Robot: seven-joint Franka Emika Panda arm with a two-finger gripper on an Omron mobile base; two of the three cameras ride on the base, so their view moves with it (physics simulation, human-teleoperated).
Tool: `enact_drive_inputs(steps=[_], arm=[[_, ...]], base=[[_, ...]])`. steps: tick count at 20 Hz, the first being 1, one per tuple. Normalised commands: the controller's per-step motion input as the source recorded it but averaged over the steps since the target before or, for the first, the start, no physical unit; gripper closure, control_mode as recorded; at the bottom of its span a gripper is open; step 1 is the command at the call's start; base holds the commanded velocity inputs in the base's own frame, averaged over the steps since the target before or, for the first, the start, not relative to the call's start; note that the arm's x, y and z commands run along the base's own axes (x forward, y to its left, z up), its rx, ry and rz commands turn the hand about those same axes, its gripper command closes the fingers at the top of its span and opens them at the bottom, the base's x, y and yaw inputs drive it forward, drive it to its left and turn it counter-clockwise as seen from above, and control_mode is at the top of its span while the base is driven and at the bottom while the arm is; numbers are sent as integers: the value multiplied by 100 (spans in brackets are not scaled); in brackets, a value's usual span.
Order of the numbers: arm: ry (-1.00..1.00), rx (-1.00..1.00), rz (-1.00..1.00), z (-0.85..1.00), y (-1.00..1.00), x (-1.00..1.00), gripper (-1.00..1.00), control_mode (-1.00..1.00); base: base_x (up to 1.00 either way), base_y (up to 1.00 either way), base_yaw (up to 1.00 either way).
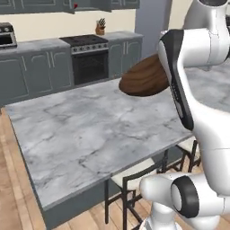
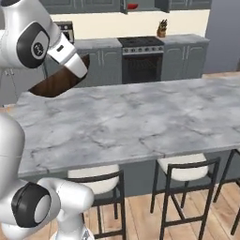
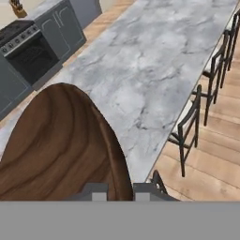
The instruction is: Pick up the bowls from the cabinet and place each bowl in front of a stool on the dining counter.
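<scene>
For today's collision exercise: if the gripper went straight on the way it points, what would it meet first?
Probably the marble counter: the gripper, shut on the wooden bowl, points down at it. Depth is unclear.

The arm [image 1: 211, 130] was glossy white — thick, rounded links, with pale round caps at the joints, each ringed by a black band. A long black strip ran down one link. The gripper fingers [image 3: 99, 191] were small and grey — blocky.
</scene>
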Motion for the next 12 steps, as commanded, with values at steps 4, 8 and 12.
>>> enact_drive_inputs(steps=[4, 8, 12], arm=[[0, 0, 0, 0, 0, 0, 100, 100], [0, 0, 0, 0, 0, 0, 100, 100], [0, 0, 0, 0, 0, 0, 100, 100]], base=[[60, -16, 52], [53, -70, 57], [52, -81, 57]])
